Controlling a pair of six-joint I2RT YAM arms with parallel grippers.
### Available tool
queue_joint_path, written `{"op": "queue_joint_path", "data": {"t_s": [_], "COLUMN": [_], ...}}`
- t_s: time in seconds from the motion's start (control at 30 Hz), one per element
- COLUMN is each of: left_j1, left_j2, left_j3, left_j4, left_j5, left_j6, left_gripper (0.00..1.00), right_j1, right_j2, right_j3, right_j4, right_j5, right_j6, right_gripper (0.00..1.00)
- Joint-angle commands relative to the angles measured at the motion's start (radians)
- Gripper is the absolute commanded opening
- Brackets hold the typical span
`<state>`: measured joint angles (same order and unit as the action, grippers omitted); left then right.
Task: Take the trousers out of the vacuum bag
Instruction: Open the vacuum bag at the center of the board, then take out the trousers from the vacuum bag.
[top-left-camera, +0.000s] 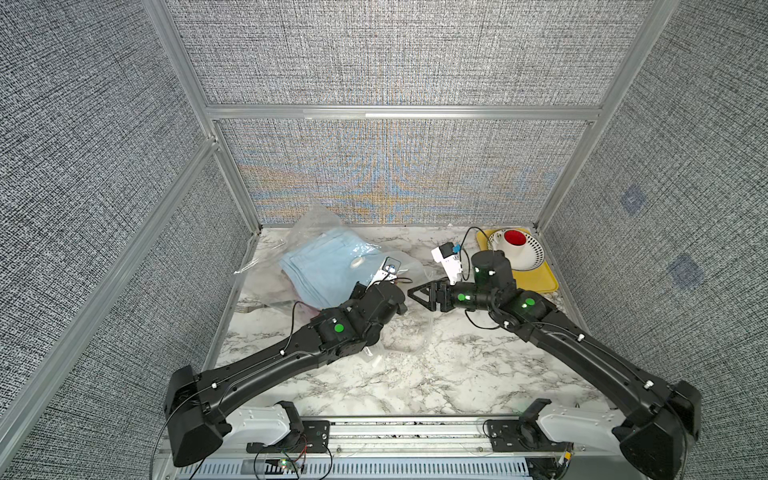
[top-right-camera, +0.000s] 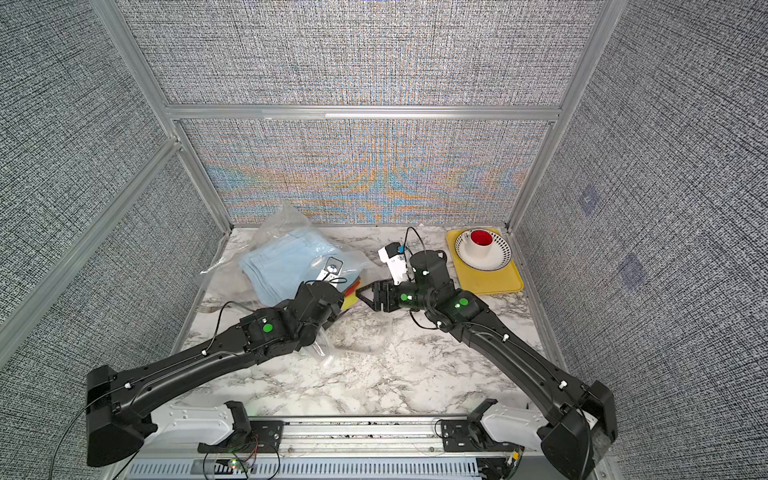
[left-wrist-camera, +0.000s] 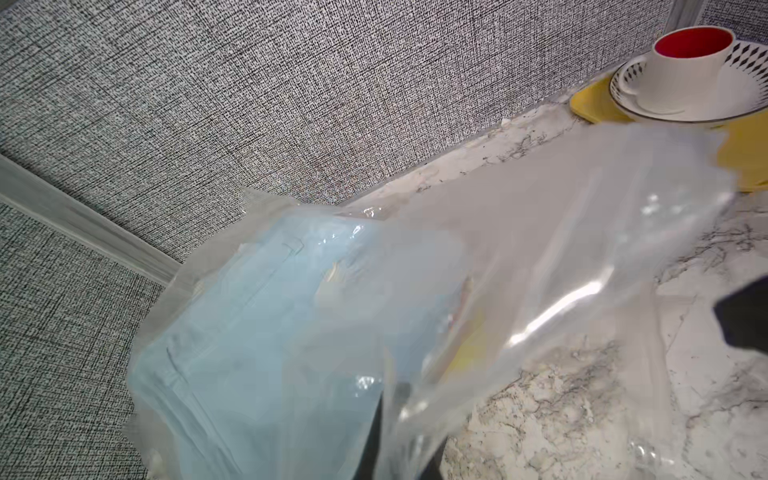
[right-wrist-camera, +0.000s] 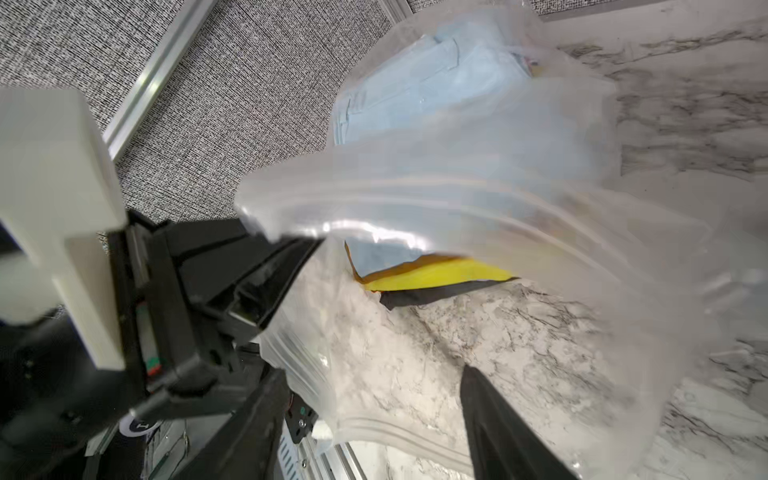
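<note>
**Bagged Trousers Between Two Pincers**

Pictured from above and from both wrists: the clear vacuum bag (top-left-camera: 309, 222), crumpled at the back left of the marble-look bench (top-left-camera: 415, 374), with the folded trousers (top-left-camera: 324, 270) inside it, light blue on top. Resting on top of the stack, the bag's white valve disc (top-left-camera: 356, 262). Under the blue, seen from the right wrist through the bag's mouth, a yellow layer (right-wrist-camera: 436, 274) and a dark layer (right-wrist-camera: 432, 294) down on the bench. In a top view, slivers of red and yellow (top-right-camera: 351, 293) at the stack's near corner.

Print on the white tag (top-left-camera: 446, 259) at the right wrist too small to read.

Clenched on the bag's zip-seal edge, just beside the stack's near corner: the left pincer (right-wrist-camera: 299, 257), with the film held up in an arch above the bench. Facing it from close by: the right pincer (top-left-camera: 417, 293), released, jaws wide apart, loose bag film lying between them and the trousers beyond the tips. Standing between that pincer and the stack: crinkled plastic.

In the back right corner, well apart from the bag: a yellow tray (top-left-camera: 540, 282) carrying a white bowl (top-left-camera: 534, 255) with a black-patterned rim and, inside it, a white cup (top-left-camera: 514, 237) with a red interior.
</note>
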<state>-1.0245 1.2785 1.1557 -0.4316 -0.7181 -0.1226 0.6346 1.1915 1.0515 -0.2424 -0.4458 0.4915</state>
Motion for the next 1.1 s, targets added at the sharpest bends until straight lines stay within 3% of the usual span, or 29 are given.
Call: {"op": "queue_joint_path", "data": {"t_s": [0.0,0.43,0.67,0.8,1.07], "left_j1": [0.028,0.083,0.082,0.083,0.083], "left_j2": [0.049,0.242,0.146,0.095,0.079], "left_j3": [0.101,0.506,0.37,0.274,0.259], "left_j4": [-0.041,-0.175,-0.172,-0.16,-0.169], "left_j5": [0.105,0.254,0.402,0.439,0.583], "left_j6": [0.084,0.215,0.204,0.188,0.177], "left_gripper": [0.0,0.0,0.0,0.0,0.0], "right_j1": [0.002,0.077,0.071,0.069,0.031], "right_j2": [-0.011,0.111,0.23,0.223,0.154], "right_j3": [-0.033,-0.17,-0.132,-0.13,-0.189], "right_j4": [-0.009,0.303,0.383,0.391,0.354], "right_j5": [0.033,0.237,0.329,0.337,0.401], "right_j6": [-0.029,0.016,-0.009,-0.02,-0.047], "right_gripper": [0.69,0.69,0.68,0.68,0.68]}}
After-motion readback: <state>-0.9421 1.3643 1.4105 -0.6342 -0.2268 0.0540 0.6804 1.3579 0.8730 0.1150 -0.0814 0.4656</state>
